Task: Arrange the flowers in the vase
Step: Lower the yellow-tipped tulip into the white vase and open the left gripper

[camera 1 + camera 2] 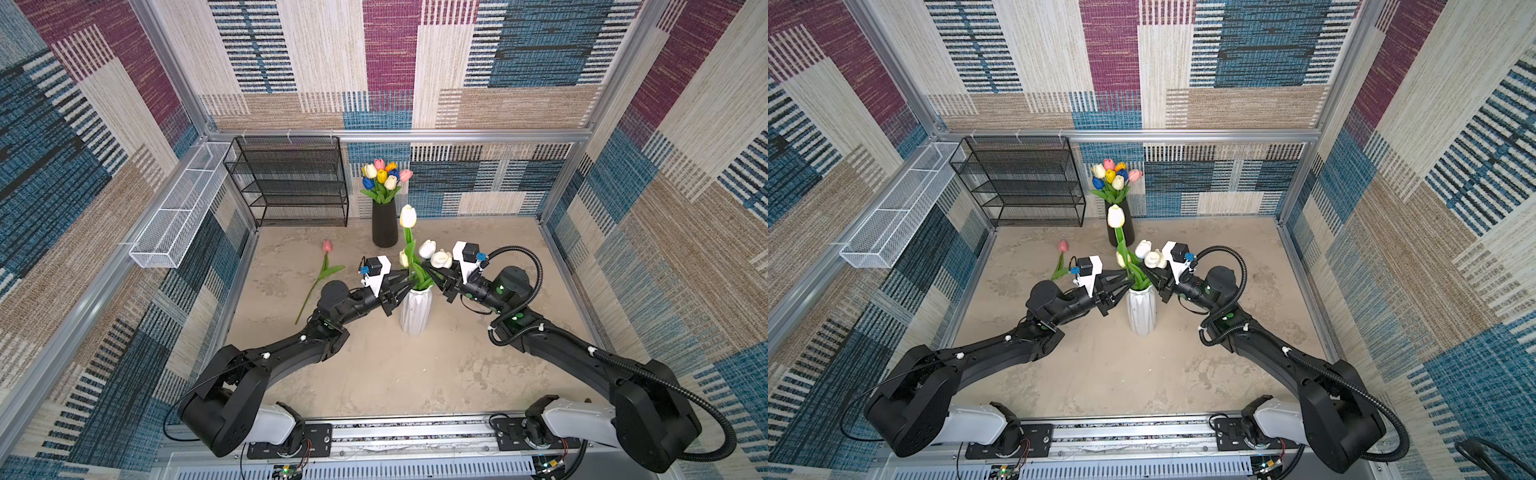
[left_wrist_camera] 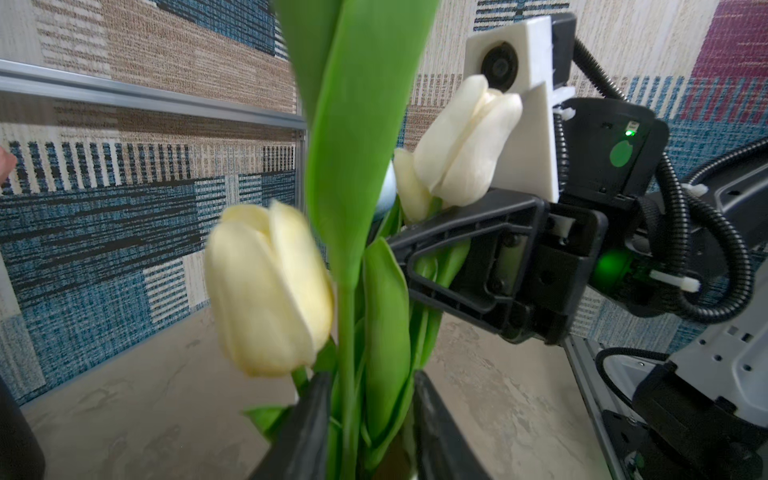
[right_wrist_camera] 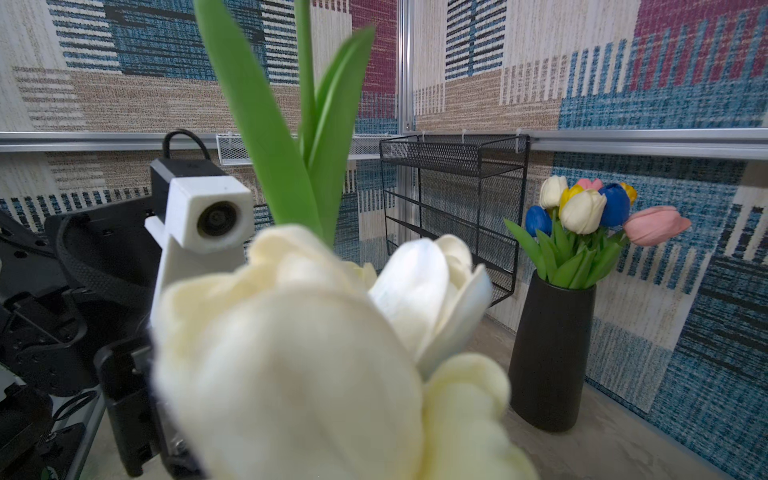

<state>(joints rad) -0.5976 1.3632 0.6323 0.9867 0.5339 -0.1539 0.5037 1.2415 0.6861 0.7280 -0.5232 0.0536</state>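
Note:
A white ribbed vase stands mid-table and holds several white and cream flowers. My left gripper is just above the vase mouth. Its jaws stand apart around green stems and a leaf, so it is open. From the other side my right gripper comes in partly open, its tip buried among the stems. Whether it pinches one is hidden. Two white heads lean over it, and a blurred head fills the right wrist view. One pink tulip lies on the table.
A black vase full of mixed-colour tulips stands at the back wall. A black mesh shelf sits in the back left corner, with a white mesh basket on the left rail.

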